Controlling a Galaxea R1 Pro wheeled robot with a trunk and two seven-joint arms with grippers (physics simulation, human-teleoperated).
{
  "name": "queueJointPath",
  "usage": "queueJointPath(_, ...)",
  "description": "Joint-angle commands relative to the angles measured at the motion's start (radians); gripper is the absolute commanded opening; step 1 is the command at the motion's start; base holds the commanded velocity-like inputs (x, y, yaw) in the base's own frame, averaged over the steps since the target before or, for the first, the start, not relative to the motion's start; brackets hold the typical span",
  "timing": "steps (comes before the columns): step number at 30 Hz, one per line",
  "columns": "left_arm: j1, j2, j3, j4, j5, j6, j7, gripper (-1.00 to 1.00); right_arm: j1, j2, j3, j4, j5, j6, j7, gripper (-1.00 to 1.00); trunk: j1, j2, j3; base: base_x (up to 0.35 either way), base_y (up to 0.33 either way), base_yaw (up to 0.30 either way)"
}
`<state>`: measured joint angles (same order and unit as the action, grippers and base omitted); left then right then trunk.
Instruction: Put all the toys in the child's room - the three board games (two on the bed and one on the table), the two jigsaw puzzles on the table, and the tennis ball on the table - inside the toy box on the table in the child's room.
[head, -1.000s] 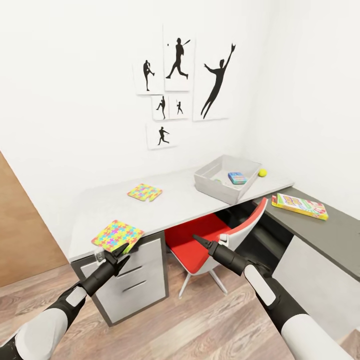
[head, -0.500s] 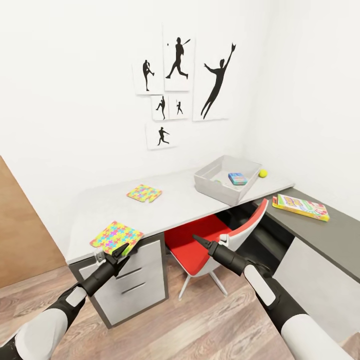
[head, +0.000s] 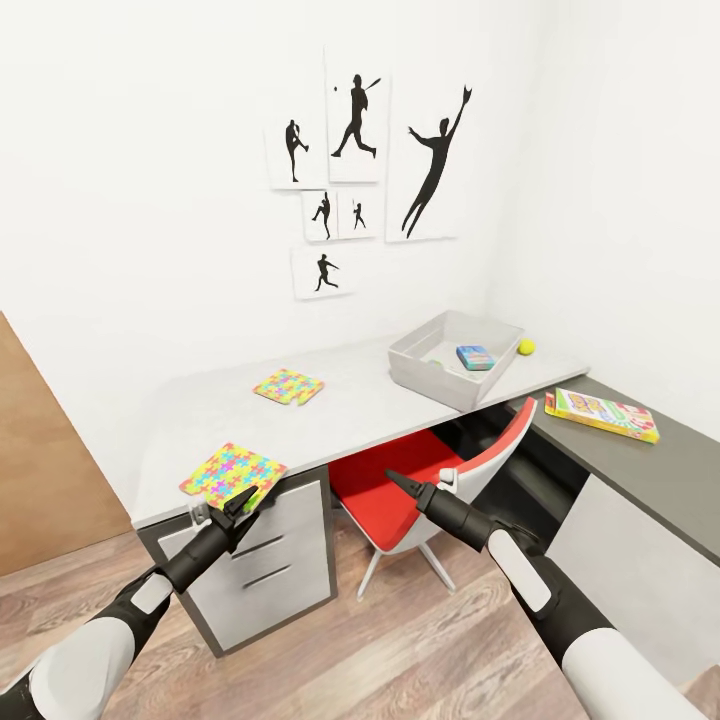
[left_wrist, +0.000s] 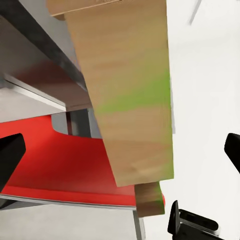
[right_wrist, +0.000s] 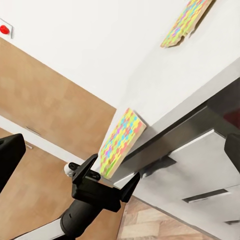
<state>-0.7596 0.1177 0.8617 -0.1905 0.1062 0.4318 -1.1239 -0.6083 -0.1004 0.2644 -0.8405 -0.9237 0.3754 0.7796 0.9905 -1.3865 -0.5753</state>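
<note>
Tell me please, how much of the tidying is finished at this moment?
Done: one blue board game lies in the toy box. In hand: the left gripper, open, brackets the near jigsaw puzzle at the table edge, not clamped. Left: far puzzle, tennis ball, yellow-red board game on the cabinet.

Matt white surface (head: 350, 405), wood-grain plank floor (head: 400, 640), glossy red chair seat (head: 385, 490), matt grey plastic toy box (head: 425, 375), cardboard-backed jigsaw puzzle (head: 232, 472).

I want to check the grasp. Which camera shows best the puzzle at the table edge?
The right wrist view: near puzzle tilted off table, left gripper beneath. Head view shows its top; left wrist view its brown underside.
</note>
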Motion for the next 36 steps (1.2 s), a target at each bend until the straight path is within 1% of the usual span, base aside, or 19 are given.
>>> queueJointPath(1, 0.000, 0.000, -0.005, 0.000, 0.010, 0.011, -0.001, 1.00, -0.001, -0.001, 0.002, 0.000, -0.011, 0.008, -0.001, 1.00, 0.000, -0.001, -0.001, 0.000, 0.000, 0.000)
queueJointPath(9, 0.000, 0.000, -0.004, 0.000, 0.010, 0.011, -0.001, 1.00, -0.001, -0.001, 0.002, 0.000, -0.011, 0.008, -0.001, 1.00, 0.000, -0.001, -0.001, 0.000, 0.000, 0.000)
queueJointPath(16, 0.000, 0.000, 0.011, 0.000, 0.010, 0.013, 0.001, 1.00, -0.001, -0.001, 0.002, -0.001, -0.011, 0.008, -0.001, 1.00, 0.000, -0.001, -0.001, 0.000, 0.000, 0.000)
queueJointPath(17, 0.000, 0.000, 0.012, 0.000, 0.010, 0.015, 0.002, -1.00, -0.001, -0.001, 0.002, -0.001, -0.011, 0.008, -0.002, 1.00, 0.000, -0.001, -0.001, 0.000, 0.000, 0.000)
queueJointPath(36, 0.000, 0.000, 0.014, 0.000, 0.010, 0.019, 0.003, -1.00, -0.001, -0.001, 0.001, -0.001, -0.011, 0.008, -0.001, 1.00, 0.000, -0.001, -0.001, 0.000, 0.000, 0.000)
